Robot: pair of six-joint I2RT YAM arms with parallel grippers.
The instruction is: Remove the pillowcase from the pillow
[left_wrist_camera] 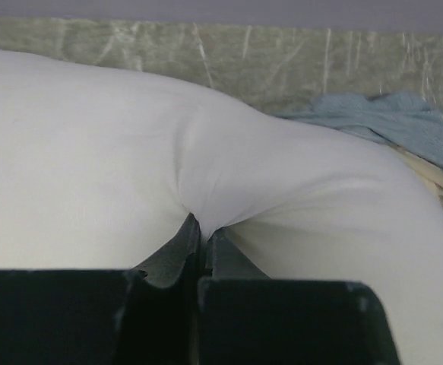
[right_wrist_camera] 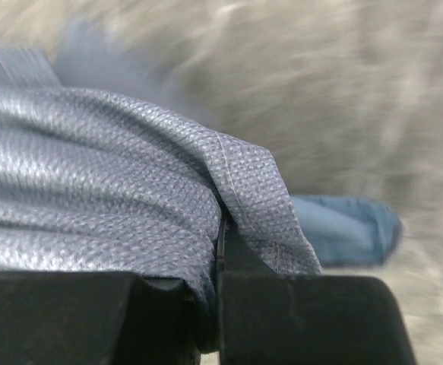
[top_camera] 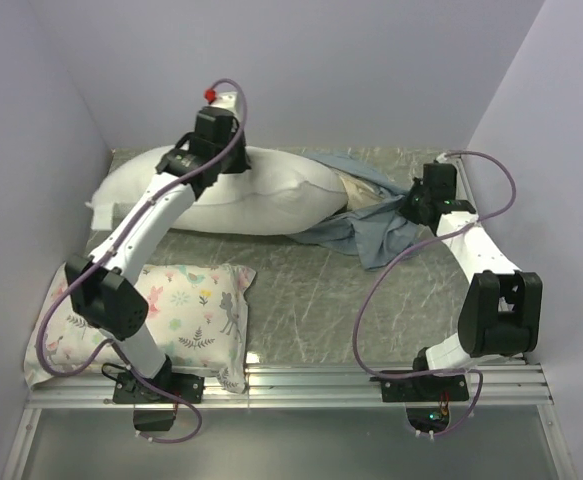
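The pillow [top_camera: 256, 200] lies across the far side of the worktop [top_camera: 311, 290], its white cloth bare along most of its length. The left fingers [left_wrist_camera: 229, 262] are pressed together on a pinch of that cloth, on the pillow's upper side. The blue-grey pillowcase [top_camera: 371, 228] is bunched at the pillow's right end. There the right fingers [right_wrist_camera: 244, 262] pinch a hemmed fold of it. A printed pillow [top_camera: 186, 300] lies nearer than the pillow, toward its left end.
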